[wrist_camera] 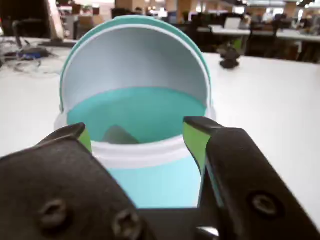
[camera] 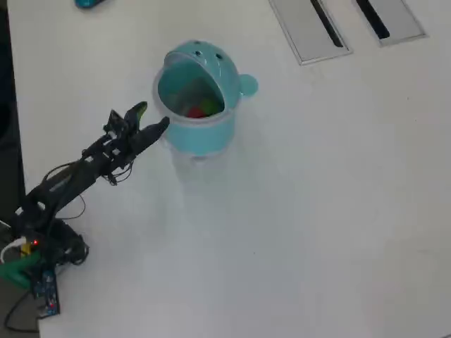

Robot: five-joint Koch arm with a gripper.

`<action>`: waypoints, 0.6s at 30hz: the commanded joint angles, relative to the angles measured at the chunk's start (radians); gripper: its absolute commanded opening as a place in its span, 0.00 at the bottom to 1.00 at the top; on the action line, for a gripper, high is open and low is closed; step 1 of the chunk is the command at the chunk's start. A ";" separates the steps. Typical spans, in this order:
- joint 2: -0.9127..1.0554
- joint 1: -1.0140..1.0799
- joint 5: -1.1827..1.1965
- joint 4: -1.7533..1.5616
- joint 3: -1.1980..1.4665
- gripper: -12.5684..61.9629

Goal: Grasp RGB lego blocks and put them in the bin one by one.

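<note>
Teal plastic bin [camera: 199,134] near centre-top of overhead view, lid [camera: 211,60] flipped up at its 12 o'clock, round knob [camera: 247,86] at approx 3 o'clock. Lid shows two dark dots on the dome. Inside, in overhead view: red block [camera: 196,111] w/ a yellow-green block [camera: 211,107] just beside it, at its 2 o'clock; both blurred, blue one not made out. None seen loose on the white table [camera: 317,211]. In wrist view, only a greyish flat shape on the bin floor at approx 7 o'clock, unclear what.

Handling, as a guess: blocks small, hard, light plastic, smooth sides, so likely to slip or pop out if pinched on a corner; best taken square across two opposite flat faces, pads centred. Bin prob. light too, thin-walled, could slide or tip if nudged at the rim; lid hinge looks the fragile bit.

Gripper [camera: 151,117] at bin's 9 o'clock in overhead view, just beside the wall, not clearly touching. Jaws spread apart, nothing between them; green-lined fingertips [wrist_camera: 194,137] frame the bin mouth in wrist view.

Judging by contents, task well along or done, blue block unconfirmed.
</note>
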 commanded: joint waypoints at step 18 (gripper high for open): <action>0.359 -0.002 0.288 -0.259 0.397 0.63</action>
